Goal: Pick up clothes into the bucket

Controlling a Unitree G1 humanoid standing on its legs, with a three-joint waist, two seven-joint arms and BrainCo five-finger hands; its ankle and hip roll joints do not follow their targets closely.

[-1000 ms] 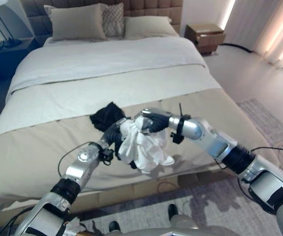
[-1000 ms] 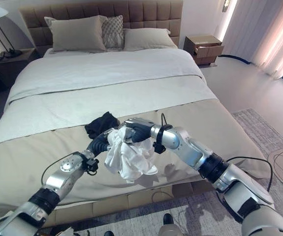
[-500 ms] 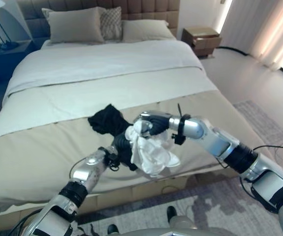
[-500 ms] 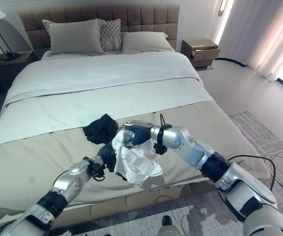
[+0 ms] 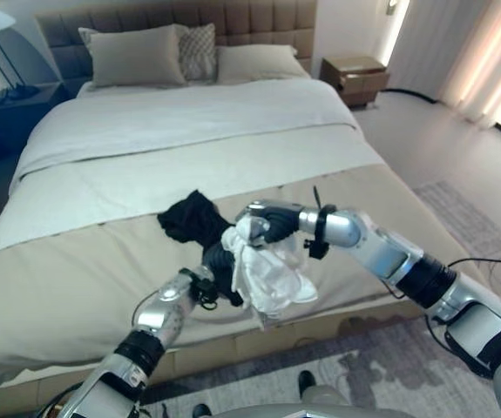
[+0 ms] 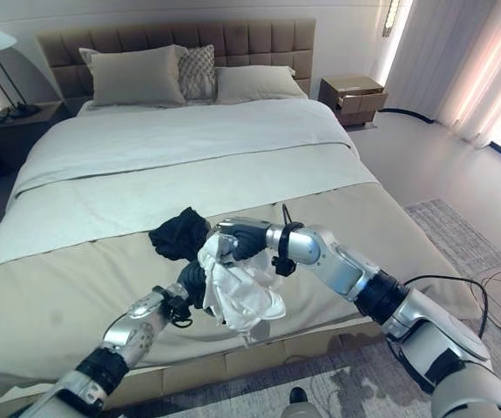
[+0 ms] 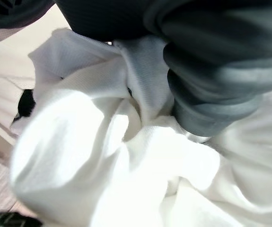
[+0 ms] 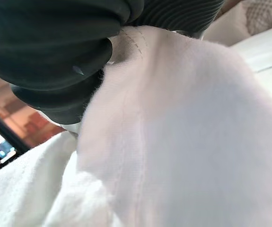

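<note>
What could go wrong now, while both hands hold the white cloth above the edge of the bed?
1. Much of the white cloth hangs loose below the right hand and the left hand. It could slip free and fall toward the floor.
2. A black garment lies on the bed just behind the hands. The left hand might snag it and drag it along.
3. I see no bucket here, so the carry may be long.

Right hand (image 5: 263,223) curled round white cloth (image 5: 272,270), arm reaching inward; left hand (image 5: 220,261) gripping same cloth from below
</note>
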